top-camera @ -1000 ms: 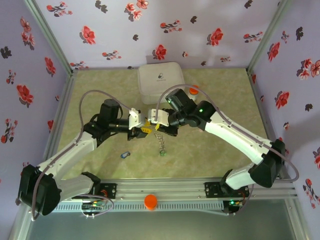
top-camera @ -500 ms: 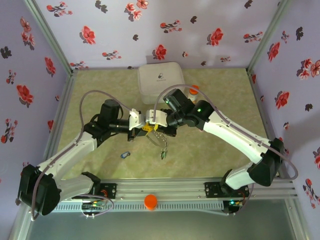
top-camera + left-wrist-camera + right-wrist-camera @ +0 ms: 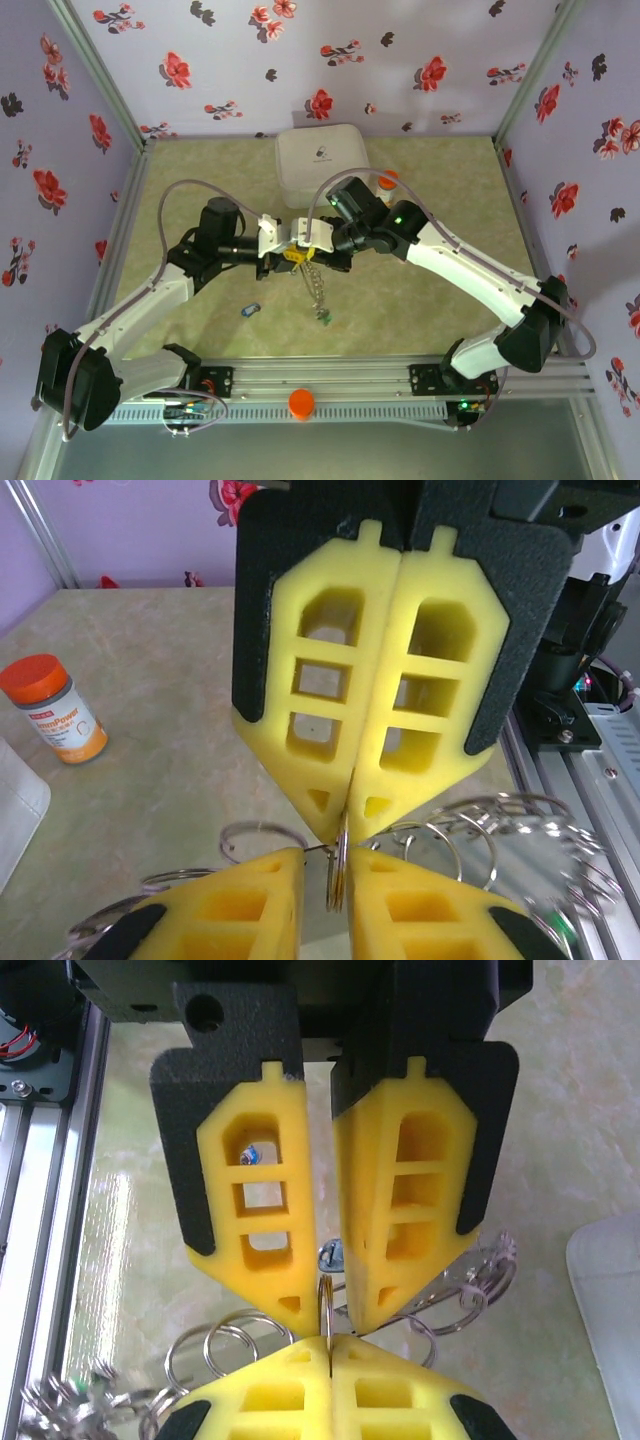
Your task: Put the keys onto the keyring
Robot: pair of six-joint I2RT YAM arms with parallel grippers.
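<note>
Purple floral walls close in a pale green marbled desk [image 3: 200, 180] in the top view. A white square case [image 3: 320, 160] sits at the middle of the far edge, with an orange-capped pill bottle [image 3: 386, 181] just beside its right corner. Both arms meet tip to tip over the desk's centre: the left end effector [image 3: 283, 254] faces the right end effector [image 3: 301, 250], and the keyring [image 3: 317, 285] hangs from that meeting point as a chain of loops toward the near edge. A green-tagged key [image 3: 323, 316] is at its lower end. A blue key [image 3: 249, 310] lies alone on the desk, nearer the near-left corner.

From the left wrist, the left end effector [image 3: 326, 880] has its yellow pads slightly parted, with one loop of the keyring [image 3: 339, 865] standing edge-on in the gap. Opposite, the right end effector [image 3: 348, 815] has its pads pressed together. The pill bottle [image 3: 55, 710] stands upright behind.

From the right wrist, the right end effector [image 3: 330, 1350] is closed, pinching the edge of a keyring [image 3: 325, 1295] loop in its seam. The left end effector [image 3: 328, 1322] straddles that same loop with a narrow gap. More loops, blurred, spill to either side.
</note>
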